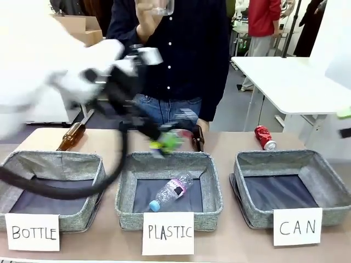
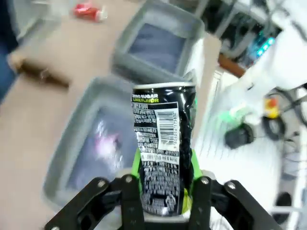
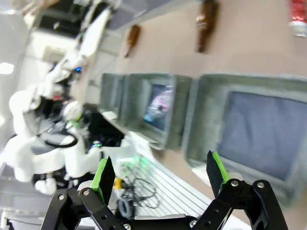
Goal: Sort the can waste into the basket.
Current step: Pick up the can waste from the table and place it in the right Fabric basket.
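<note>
Left gripper (image 2: 165, 165) pinches the black can (image 2: 163, 120) by its base, centre frame above the PLASTIC basket (image 1: 125, 186), presumably carrying it toward the CAN basket (image 1: 329, 181), lower right. Red can (image 1: 264, 137) lies behind that. Right gripper (image 3: 160, 172) spread, empty

bottle card (image 1: 32, 232), plastic card (image 1: 168, 233), can card (image 1: 297, 227); black can (image 2: 163, 153): zero sugar

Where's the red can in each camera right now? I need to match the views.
Front view: red can lying at right, just beyond the CAN basket.
Left wrist view: top left corner, blurred, past that basket.
Right wrist view: top right edge, partly cut off.
Shared landmark: the CAN basket, the basket nearest it in each.
</note>
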Tool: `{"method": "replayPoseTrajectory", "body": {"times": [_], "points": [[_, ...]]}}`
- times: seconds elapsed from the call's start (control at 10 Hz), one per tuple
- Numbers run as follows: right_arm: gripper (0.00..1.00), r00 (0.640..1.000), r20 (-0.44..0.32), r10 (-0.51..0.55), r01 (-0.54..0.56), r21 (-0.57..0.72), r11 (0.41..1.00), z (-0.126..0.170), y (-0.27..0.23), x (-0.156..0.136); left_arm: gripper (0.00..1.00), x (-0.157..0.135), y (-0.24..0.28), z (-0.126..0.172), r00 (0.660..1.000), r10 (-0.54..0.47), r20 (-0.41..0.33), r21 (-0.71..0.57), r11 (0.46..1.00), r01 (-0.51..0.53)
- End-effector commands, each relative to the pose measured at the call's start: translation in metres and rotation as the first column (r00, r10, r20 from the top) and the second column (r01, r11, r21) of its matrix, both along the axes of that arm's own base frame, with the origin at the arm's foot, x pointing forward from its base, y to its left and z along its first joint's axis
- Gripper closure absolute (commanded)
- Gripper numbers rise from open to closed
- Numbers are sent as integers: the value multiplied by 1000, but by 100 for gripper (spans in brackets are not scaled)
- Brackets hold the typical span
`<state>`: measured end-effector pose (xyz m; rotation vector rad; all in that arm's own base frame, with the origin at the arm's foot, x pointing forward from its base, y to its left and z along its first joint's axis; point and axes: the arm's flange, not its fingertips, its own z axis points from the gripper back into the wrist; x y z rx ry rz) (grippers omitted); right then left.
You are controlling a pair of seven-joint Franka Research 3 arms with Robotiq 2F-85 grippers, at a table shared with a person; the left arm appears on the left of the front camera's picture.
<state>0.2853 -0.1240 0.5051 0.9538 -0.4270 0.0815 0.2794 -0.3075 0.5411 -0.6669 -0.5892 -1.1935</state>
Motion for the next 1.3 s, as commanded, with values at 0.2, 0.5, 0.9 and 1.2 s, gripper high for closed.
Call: {"method": "replayPoseTrajectory", "body": {"times": [0.2, 0.5, 0.9, 1.2], "points": [[0, 965, -71, -251, 244, -101, 965, -11, -80, -60, 59, 1, -187, -21, 964, -204, 170, 8, 979, 206], [0, 978, -26, -208, 204, -103, 974, -5, -80, -59, 59, -15, -274, -50, 938, -204, 281, 80, 979, 188], [0, 978, -26, -208, 204, -103, 974, -5, -80, -59, 59, -1, -298, -81, 946, -173, 275, 143, 980, 138], [0, 978, -26, -208, 204, -103, 974, -5, -80, -59, 16, 1, -305, -93, 936, -210, 282, 199, 967, 157]]}}
